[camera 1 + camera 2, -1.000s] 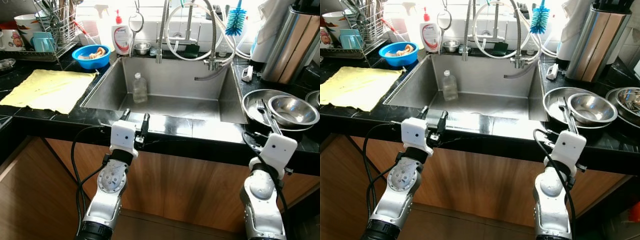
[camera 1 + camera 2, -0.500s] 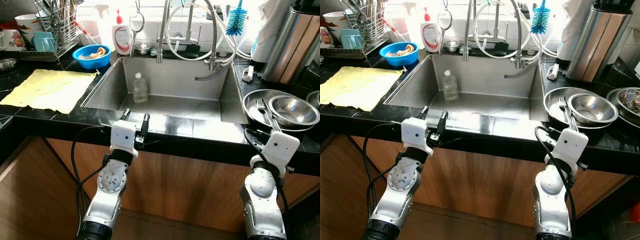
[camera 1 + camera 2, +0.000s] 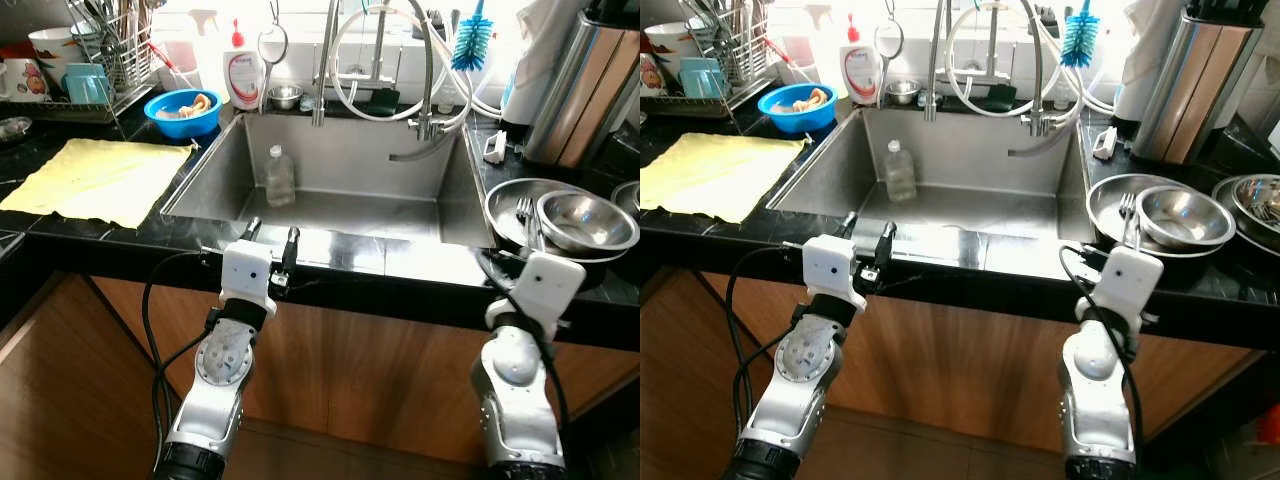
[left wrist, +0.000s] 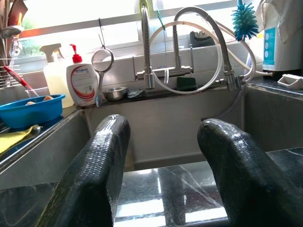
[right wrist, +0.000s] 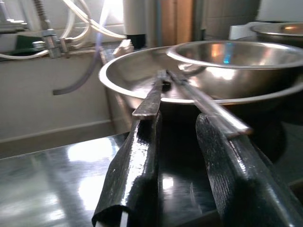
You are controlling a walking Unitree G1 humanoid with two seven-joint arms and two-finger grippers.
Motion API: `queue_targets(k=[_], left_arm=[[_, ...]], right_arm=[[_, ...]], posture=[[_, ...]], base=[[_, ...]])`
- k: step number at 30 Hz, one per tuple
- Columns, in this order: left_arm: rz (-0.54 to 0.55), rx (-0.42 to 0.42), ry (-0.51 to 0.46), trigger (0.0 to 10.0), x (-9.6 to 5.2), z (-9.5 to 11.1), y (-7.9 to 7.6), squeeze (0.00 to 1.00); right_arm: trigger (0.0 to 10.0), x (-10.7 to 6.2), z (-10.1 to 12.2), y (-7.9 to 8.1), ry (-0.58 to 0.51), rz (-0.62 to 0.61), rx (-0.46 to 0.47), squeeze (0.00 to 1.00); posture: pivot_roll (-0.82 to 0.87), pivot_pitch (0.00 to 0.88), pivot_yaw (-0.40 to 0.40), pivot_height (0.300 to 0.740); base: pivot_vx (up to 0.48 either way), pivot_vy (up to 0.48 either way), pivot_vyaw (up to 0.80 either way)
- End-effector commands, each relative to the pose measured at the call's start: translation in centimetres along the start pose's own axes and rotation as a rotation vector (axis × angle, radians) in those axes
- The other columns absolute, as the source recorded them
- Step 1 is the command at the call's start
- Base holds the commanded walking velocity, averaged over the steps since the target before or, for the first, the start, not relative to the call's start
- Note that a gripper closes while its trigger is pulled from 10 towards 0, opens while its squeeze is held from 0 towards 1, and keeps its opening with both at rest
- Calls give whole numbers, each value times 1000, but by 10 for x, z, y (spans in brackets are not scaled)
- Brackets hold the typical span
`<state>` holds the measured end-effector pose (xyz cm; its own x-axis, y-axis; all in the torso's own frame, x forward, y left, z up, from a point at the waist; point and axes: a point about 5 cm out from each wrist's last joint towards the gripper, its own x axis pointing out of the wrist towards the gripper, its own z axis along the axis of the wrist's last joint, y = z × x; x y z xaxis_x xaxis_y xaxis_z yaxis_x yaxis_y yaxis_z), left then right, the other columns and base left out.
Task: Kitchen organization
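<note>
My left gripper (image 3: 271, 238) hovers open above the front rim of the steel sink (image 3: 215, 180), nothing between its fingers (image 4: 99, 161). A clear plastic bottle (image 3: 280, 176) stands inside the sink near the back left. My right gripper (image 5: 180, 156) is open at the counter edge, right in front of a wide steel pan (image 3: 503, 212). A fork (image 3: 524, 213) and another utensil handle (image 5: 208, 108) lie over the pan's rim just above my right fingers (image 5: 137, 156). A smaller steel bowl (image 3: 587, 219) sits in the pan.
A yellow cloth (image 3: 100, 178) lies on the black counter at left, with a blue bowl (image 3: 181, 110), a soap dispenser (image 3: 243, 75) and a dish rack (image 3: 110, 55) behind it. The faucet hoses (image 3: 380, 60), a blue brush (image 3: 471, 45) and a steel canister (image 3: 580, 90) stand at the back.
My right arm has shifted slightly left and closer to the steel pan. The left arm and the objects have stayed put, except the fork and the other utensil, whose handles have swung left.
</note>
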<state>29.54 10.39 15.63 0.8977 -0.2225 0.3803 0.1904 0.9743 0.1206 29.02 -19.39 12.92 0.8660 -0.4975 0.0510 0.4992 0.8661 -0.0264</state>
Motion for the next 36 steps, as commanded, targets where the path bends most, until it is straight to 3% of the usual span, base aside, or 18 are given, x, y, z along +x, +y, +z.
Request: queue_targets(k=[1,16,25,36], left_arm=[[-7,8,16,10000,-1,-2,-1,0],[-12,7,20,10000,-1,-3,-1,0],[-18,8,23,10000,-1,-4,-2,0],[-25,6,31,10000,-3,-5,-3,0]], right_arm=[[10000,1,2,5,-2,15,6,0],[10000,3,3,-3,-13,-39,-18,0],[10000,0,0,10,8,46,9,0],[10000,-1,-7,14,49,84,3,0]], posture=[[-110,0,32,740],[-107,0,33,740],[-105,0,34,740],[-108,0,37,740]], base=[[0,0,0],[0,0,0],[0,0,0],[0,0,0]])
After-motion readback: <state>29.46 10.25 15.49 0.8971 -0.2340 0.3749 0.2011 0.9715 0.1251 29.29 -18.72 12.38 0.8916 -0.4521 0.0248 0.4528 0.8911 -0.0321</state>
